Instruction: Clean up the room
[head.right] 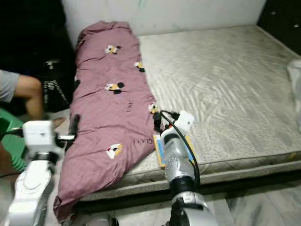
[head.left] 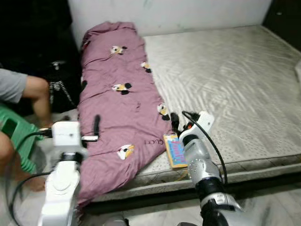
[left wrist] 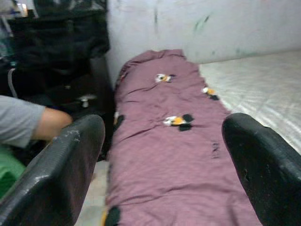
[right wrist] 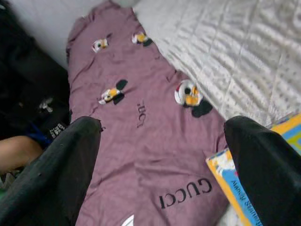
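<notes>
person's leg (head.left: 33,94) left | green stool (head.left: 14,136) | white wall (head.left: 188,12)

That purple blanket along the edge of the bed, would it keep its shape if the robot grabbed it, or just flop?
The purple blanket would probably flop: it lies in soft folds and droops over the mattress edge. It looks bulky and long, so one pinch would likely lift only a bunch while the rest drags. It might also nudge the book beside it.

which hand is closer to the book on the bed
Right. The right hand hovers open just above the blue and yellow book at the mattress edge. The left hand, also open, sits over the purple blanket, farther away.
</notes>
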You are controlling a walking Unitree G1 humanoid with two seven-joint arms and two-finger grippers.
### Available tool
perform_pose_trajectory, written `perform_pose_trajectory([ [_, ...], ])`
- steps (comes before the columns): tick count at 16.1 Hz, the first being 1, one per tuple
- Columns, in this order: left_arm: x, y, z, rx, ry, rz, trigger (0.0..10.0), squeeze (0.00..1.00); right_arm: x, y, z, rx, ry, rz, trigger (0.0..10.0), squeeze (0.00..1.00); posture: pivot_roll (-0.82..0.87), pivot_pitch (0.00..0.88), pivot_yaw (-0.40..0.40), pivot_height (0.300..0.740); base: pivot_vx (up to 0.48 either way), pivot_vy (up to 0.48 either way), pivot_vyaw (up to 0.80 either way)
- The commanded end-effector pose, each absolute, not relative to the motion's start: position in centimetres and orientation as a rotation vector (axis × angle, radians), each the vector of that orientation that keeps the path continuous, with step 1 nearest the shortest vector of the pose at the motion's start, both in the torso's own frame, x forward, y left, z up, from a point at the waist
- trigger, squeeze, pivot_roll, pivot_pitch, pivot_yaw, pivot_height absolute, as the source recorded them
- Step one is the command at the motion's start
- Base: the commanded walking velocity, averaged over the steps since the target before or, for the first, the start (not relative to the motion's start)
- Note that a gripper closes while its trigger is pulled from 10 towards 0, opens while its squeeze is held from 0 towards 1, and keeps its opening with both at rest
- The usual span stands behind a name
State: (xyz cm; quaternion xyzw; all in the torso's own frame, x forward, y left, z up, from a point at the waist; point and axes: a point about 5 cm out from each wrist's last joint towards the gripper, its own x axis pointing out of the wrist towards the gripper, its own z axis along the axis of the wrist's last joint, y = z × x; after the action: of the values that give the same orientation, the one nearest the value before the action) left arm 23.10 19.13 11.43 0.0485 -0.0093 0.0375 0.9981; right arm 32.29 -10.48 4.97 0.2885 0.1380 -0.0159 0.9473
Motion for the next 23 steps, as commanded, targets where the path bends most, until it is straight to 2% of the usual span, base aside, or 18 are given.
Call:
perform_pose_trajectory([
  [1, 22.9, 19.7, 11.8, 0.111, -0.016, 0.078, 10.0, 0.0, 34.0, -7.5, 7.0, 0.692, 0.247, 0.011, 10.0, 0.0, 0.13, 0.0, 0.086, 0.74, 0.0, 0.0, 0.0],
  [2, 23.2, 19.7, 12.2, 0.124, -0.021, 0.061, 10.0, 0.0, 34.9, -6.9, 7.6, 0.777, 0.265, 0.024, 10.0, 0.0, 0.16, 0.0, 0.111, 0.74, 0.0, 0.0, 0.0],
  [4, 23.8, 19.3, 12.8, 0.134, -0.037, 0.027, 10.0, 0.0, 35.6, -6.5, 8.2, 0.81, 0.264, 0.063, 10.0, 0.0, 0.17, 0.0, 0.129, 0.74, 0.0, 0.0, 0.0],
  [5, 24.1, 19.2, 13.1, 0.138, -0.044, 0.011, 10.0, 0.0, 35.5, -6.6, 8.0, 0.74, 0.284, 0.062, 10.0, 0.0, 0.17, 0.0, 0.138, 0.74, 0.0, 0.0, 0.0],
  [7, 24.5, 19.1, 13.2, 0.124, -0.046, -0.005, 10.0, 0.0, 35.6, -7.0, 8.3, 0.716, 0.224, 0.095, 10.0, 0.0, 0.11, 0.0, 0.125, 0.74, 0.0, 0.0, 0.0],
  [8, 24.7, 18.8, 12.7, 0.105, -0.035, -0.006, 10.0, 0.0, 35.7, -6.8, 8.9, 0.553, 0.158, 0.19, 10.0, 0.0, 0.07, 0.0, 0.102, 0.74, 0.0, 0.0, 0.0],
  [9, 24.9, 18.4, 12.4, 0.097, -0.033, -0.009, 10.0, 0.0, 35.3, -7.5, 8.7, 0.471, 0.124, 0.236, 10.0, 0.0, 0.05, 0.0, 0.088, 0.74, 0.0, 0.0, 0.0],
  [11, 25.1, 18.0, 12.3, 0.107, -0.051, -0.01, 10.0, 0.0, 34.7, -10.1, 8.4, 0.351, 0.069, 0.282, 10.0, 0.0, 0.01, 0.0, 0.072, 0.74, 0.0, 0.0, 0.0],
  [12, 25.2, 18.0, 12.1, 0.093, -0.044, -0.002, 10.0, 0.0, 34.6, -12.2, 10.2, 0.172, -0.041, 0.373, 10.0, 0.0, -0.02, 0.0, 0.056, 0.74, 0.0, 0.0, 0.0],
  [13, 25.1, 17.9, 11.8, 0.09, -0.04, -0.001, 10.0, 0.0, 34.4, -13.4, 10.7, 0.109, -0.063, 0.384, 10.0, 0.0, -0.02, 0.0, 0.05, 0.74, 0.0, 0.0, 0.0],
  [16, 24.7, 18.1, 11.3, 0.077, -0.026, -0.008, 10.0, 0.0, 32.9, -15.0, 10.6, -0.084, -0.072, 0.436, 10.0, 0.0, -0.05, 0.0, 0.051, 0.74, 0.0, 0.0, 0.0],
  [17, 24.5, 18.3, 10.9, 0.078, -0.018, -0.016, 10.0, 0.0, 31.3, -16.0, 9.8, -0.154, -0.044, 0.467, 10.0, 0.0, -0.07, 0.0, 0.058, 0.74, 0.0, 0.0, 0.0],
  [19, 24.2, 18.2, 10.5, 0.094, -0.008, -0.019, 10.0, 0.0, 29.1, -17.4, 8.9, -0.187, 0.017, 0.493, 10.0, 0.0, -0.08, 0.0, 0.051, 0.74, 0.0, 0.0, 0.0],
  [20, 23.7, 18.0, 10.2, 0.101, -0.004, -0.02, 10.0, 0.0, 27.3, -18.9, 8.4, -0.131, 0.074, 0.414, 10.0, 0.0, -0.07, 0.0, 0.029, 0.74, 0.0, 0.0, 0.0],
  [23, 23.0, 17.8, 10.3, 0.097, -0.007, 0.002, 10.0, 0.0, 24.9, -18.9, 8.5, -0.122, 0.018, 0.227, 10.0, 0.0, -0.05, 0.0, 0.002, 0.74, 0.0, 0.0, 0.0],
])
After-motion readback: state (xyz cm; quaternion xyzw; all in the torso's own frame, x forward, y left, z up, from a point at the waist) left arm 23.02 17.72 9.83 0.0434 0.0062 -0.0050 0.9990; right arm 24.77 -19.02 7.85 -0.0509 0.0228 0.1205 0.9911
